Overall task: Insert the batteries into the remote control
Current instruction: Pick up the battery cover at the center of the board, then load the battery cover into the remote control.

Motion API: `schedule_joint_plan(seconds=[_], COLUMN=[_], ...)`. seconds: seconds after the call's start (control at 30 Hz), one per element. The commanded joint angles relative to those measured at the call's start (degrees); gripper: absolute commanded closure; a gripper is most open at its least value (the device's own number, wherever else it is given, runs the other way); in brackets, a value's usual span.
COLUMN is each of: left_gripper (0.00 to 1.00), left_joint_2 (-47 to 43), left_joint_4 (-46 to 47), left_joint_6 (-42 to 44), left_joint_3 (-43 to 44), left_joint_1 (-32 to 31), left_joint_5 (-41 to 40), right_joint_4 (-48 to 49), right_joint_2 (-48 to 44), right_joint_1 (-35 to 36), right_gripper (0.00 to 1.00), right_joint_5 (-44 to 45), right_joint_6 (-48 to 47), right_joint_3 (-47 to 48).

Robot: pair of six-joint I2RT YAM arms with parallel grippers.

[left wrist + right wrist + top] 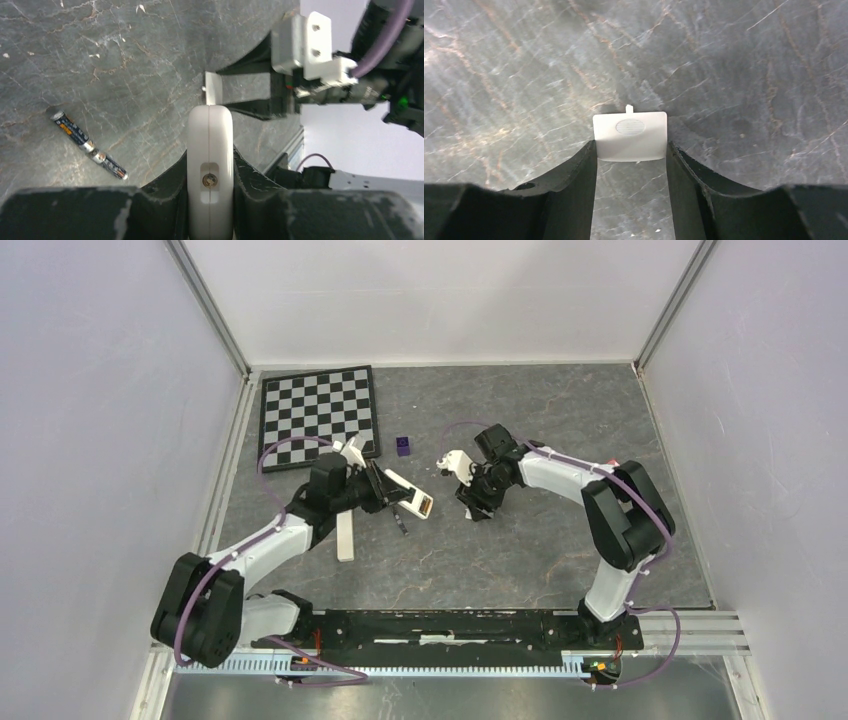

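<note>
Left fingers [169, 182] clamped on the white remote [210, 145], right fingers [574, 190] gripping a small white cover [630, 137], batteries [87, 145] lying on worktop [125, 60]

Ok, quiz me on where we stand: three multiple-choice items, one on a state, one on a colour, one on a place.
1. The right gripper is: A. open and empty; B. shut on a screw; C. shut on a small white cover.
2. The small cube beside the chessboard is: A. red; B. purple; C. green.
3. The batteries are: A. on the chessboard; B. in the right gripper; C. lying on the table.
Answers: 1 C, the cover sits clamped between its fingers. 2 B, the top view shows it purple. 3 C, both lie end to end on bare table in the left wrist view.
</note>
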Motion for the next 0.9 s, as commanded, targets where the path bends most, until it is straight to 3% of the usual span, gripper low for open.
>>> schedule_joint_plan(seconds=[0.0, 0.2, 0.5, 0.87], left_gripper=[0.98, 0.98, 0.98, 0.98], left_joint_2=[2.1, 6.0, 9.2, 7.8], left_joint_4=[12.5, 18.0, 24.3, 22.9], left_joint_6=[-2.4, -2.0, -2.8, -1.4], left_joint_3=[-1.9, -2.8, -3.9, -4.5], left_joint_1=[-3.3, -3.6, -5.7, -6.0], left_joint_5=[-10.3, -11.9, -9.3, -7.7], right_joint_4=[2.0, 8.4, 14.7, 18.5], right_joint_2=[-6.5, -13.0, -17.4, -17.3], right_joint_1=[0.5, 1.2, 9.3, 11.6], right_gripper=[0.51, 0.52, 0.52, 0.52], right_joint_5=[-2.9, -4.8, 2.6, 4.9], right_joint_6=[2.8, 7.1, 12.5, 15.5], right_joint_3=[-2.7, -7.4, -9.5, -8.0])
